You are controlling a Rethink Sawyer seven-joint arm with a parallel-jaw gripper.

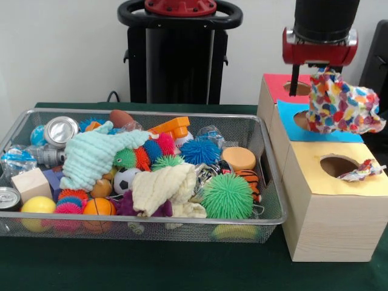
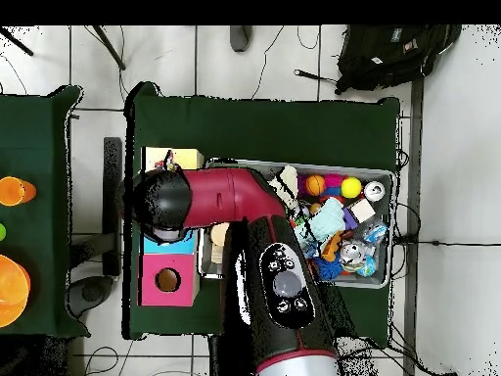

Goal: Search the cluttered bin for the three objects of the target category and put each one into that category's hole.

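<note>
multicoloured spotted cloth hangs clamped in the red-black gripper, directly above the blue-topped box hole, draping downward.

The arm comes straight down from above, its black wrist cylinder vertical and ending in a red collar directly over the blue-topped box. Below the collar hangs the gripper, closed on a multicoloured cloth that dangles from it just above that box's hole. One dark finger shows at the cloth's left side; the other is hidden behind the fabric. In the overhead view the red upper link reaches sideways from the thick red and black segment so that the black wrist end sits over the blue-topped box.
</note>
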